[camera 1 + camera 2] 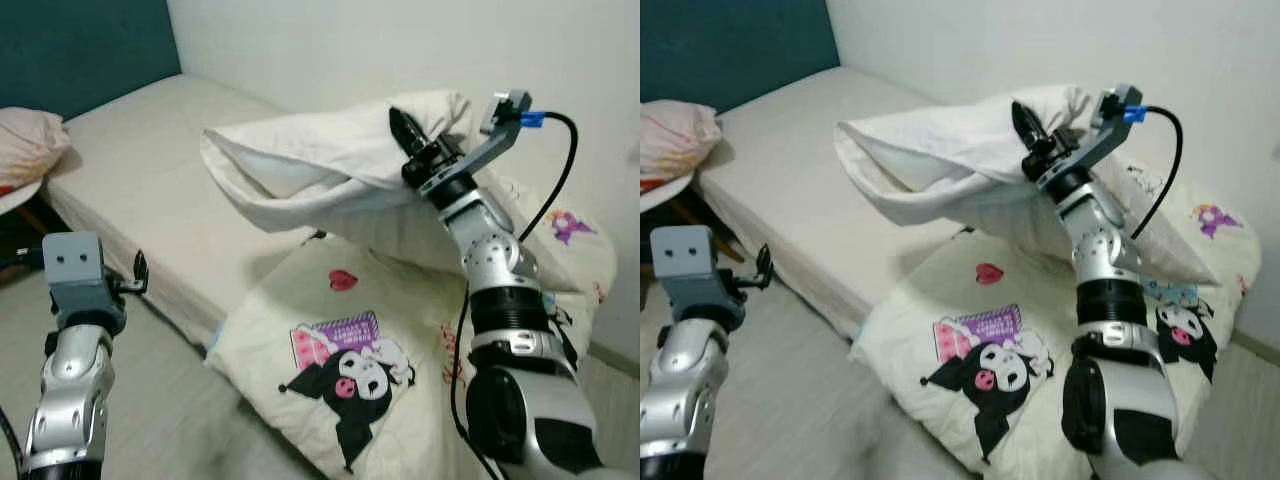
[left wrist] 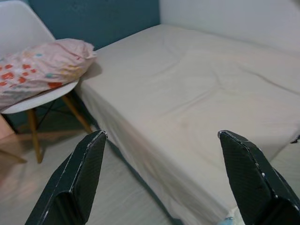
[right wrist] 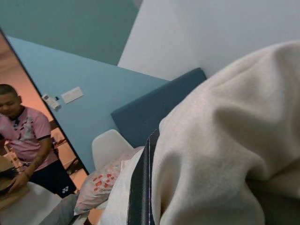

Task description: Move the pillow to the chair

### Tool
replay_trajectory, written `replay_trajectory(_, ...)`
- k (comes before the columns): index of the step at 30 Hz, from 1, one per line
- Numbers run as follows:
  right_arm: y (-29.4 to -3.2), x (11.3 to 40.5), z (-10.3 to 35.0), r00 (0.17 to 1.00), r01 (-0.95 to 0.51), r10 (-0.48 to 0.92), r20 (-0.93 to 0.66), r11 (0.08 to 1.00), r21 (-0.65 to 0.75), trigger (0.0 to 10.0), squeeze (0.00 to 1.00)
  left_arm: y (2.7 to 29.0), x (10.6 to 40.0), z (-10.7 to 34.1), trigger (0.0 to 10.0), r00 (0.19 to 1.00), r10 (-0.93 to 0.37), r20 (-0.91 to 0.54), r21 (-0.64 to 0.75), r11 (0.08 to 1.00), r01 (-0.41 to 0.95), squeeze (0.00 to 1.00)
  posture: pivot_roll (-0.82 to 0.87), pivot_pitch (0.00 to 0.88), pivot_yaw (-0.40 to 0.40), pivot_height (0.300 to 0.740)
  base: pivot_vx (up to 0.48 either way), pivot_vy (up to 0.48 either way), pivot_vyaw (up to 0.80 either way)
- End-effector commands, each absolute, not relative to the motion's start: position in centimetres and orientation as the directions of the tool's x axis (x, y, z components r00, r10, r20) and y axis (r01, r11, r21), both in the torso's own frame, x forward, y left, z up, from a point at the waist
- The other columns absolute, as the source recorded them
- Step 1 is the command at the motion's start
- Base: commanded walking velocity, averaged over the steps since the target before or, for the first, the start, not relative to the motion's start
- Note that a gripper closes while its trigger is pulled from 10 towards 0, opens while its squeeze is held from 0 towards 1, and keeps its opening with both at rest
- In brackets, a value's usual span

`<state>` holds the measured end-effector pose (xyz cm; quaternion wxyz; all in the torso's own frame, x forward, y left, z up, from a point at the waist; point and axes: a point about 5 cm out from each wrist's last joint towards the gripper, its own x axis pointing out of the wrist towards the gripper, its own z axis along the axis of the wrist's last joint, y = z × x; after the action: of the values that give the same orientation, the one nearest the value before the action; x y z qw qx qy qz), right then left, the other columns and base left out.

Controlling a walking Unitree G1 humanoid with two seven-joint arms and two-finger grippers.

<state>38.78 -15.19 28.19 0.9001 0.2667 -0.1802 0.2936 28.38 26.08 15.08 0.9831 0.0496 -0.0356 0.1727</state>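
Silver right arm [image 1: 510, 330] fills the lower right of the head view, rising to the right gripper [image 1: 412, 140], whose fingers are clamped on the white pillow [image 1: 300, 170]. Largest in sight is the bed [image 1: 150, 180], running from upper left to centre, with a cartoon-print quilt [image 1: 350, 370] draped over its near corner at lower centre. That pillow hangs lifted clear of the bed at upper centre, sagging to the left of the grip. At far left, the chair [image 2: 28, 101] already carries a pink patterned pillow [image 2: 42, 70]. Lower left, the left gripper [image 2: 159, 183] hovers with fingers wide apart, holding nothing. A person [image 3: 28, 140] stands in the background of the right wrist view. By my reading, the carry is in hand: next comes a turn leftward towards the chair, keeping the grip firm so the slack cloth does not slip.
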Motion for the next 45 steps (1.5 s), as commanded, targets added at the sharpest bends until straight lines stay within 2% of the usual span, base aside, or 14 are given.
replay_trajectory(1,-14.9,38.3,30.4,0.709,-0.668,0.439,0.552,0.668,0.328,0.0,0.00,25.9,28.1,13.9,10.0,0.936,0.347,0.054,0.090,0.932,-0.350,0.00,0.00,0.000,-0.059,0.720,0.000,0.000,0.00)
replay_trajectory(6,-14.4,38.0,30.9,0.699,-0.679,0.443,0.561,0.658,0.327,0.0,0.00,25.8,28.1,13.4,10.0,0.937,0.348,0.044,0.086,0.933,-0.350,0.00,0.00,0.000,-0.065,0.740,0.000,0.000,0.00)
replay_trajectory(19,-13.0,37.7,31.2,0.676,-0.694,0.457,0.578,0.657,0.294,0.0,0.00,25.3,28.4,13.2,10.0,0.938,0.341,0.057,0.082,0.935,-0.345,0.00,0.00,0.000,-0.076,0.740,0.000,0.000,0.00)
replay_trajectory(24,-11.9,37.2,30.3,0.656,-0.720,0.509,0.557,0.644,0.260,0.0,0.00,25.4,28.4,13.3,10.0,0.936,0.346,0.066,0.082,0.933,-0.350,0.00,0.00,0.000,-0.081,0.740,0.000,0.000,0.78)
replay_trajectory(31,-9.8,35.2,30.2,0.545,-0.817,0.596,0.590,0.534,0.217,0.0,0.00,25.0,28.3,13.2,10.0,0.937,0.342,0.073,0.076,0.935,-0.347,0.00,0.00,0.000,-0.080,0.740,0.000,0.000,0.80)
replay_trajectory(36,-9.6,34.9,30.6,0.515,-0.837,0.604,0.608,0.509,0.203,0.0,0.00,24.9,28.4,13.2,10.0,0.938,0.339,0.076,0.076,0.936,-0.345,0.00,0.00,0.000,-0.081,0.740,0.000,0.000,0.80)
replay_trajectory(40,-9.2,34.1,31.7,0.452,-0.870,0.609,0.652,0.461,0.174,0.0,0.00,24.8,28.5,13.6,10.0,0.938,0.333,0.100,0.085,0.936,-0.342,0.00,0.00,0.000,-0.080,0.740,0.000,0.000,0.80)
replay_trajectory(45,-9.2,34.0,31.8,0.446,-0.873,0.609,0.656,0.457,0.170,0.0,0.00,24.8,28.5,13.8,10.0,0.935,0.337,0.113,0.095,0.933,-0.348,0.00,0.01,0.000,-0.084,0.740,0.000,0.000,0.80)
